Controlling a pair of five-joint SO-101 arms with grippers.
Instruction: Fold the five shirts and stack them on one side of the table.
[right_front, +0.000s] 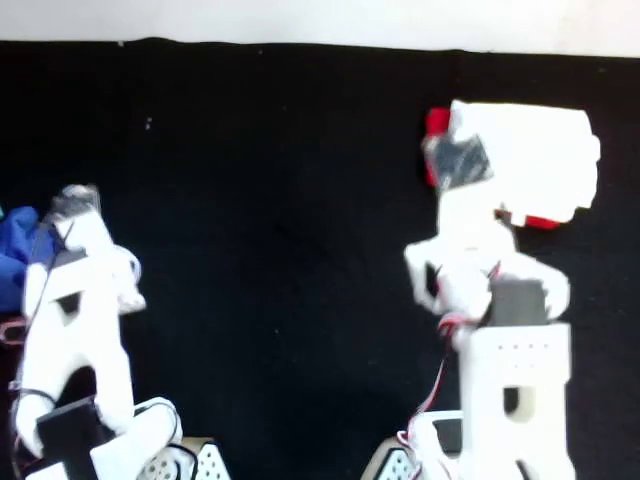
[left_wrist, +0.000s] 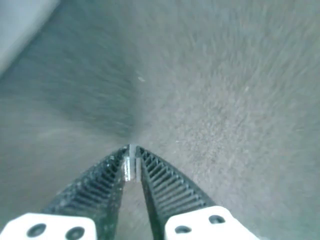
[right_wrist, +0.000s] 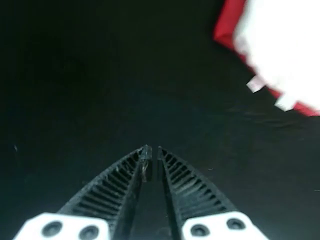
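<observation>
— What do we have nearest us?

— The two arms at the near edge of the desk (right_front: 280, 200), which is covered in black cloth. The left arm (right_front: 75, 320) rises at the near left and the right arm (right_front: 510, 370) at the near right.

— And the jaws?

— In the left wrist view we see the left jaws clenched tip to tip over bare cloth, grasping nothing. The right jaws look the same in their own view: pressed together and holding nothing, above bare black cloth.

— Where are the shirts?

— We can make out three. A blue shirt (right_front: 12, 255) lies at the left edge of the desk, just beside the upper end of the left arm. Farther off on the right, a squared-off white shirt (right_front: 530, 150) lies on top of a red shirt (right_front: 436, 122). The red one's edges poke out on the left and near sides of the pile.

— Do the right jaws touch that pile?

— No. In the right wrist view we see it apart from the tips.

— And beyond?

— A pale strip (right_front: 300, 20) runs along the far edge.
</observation>
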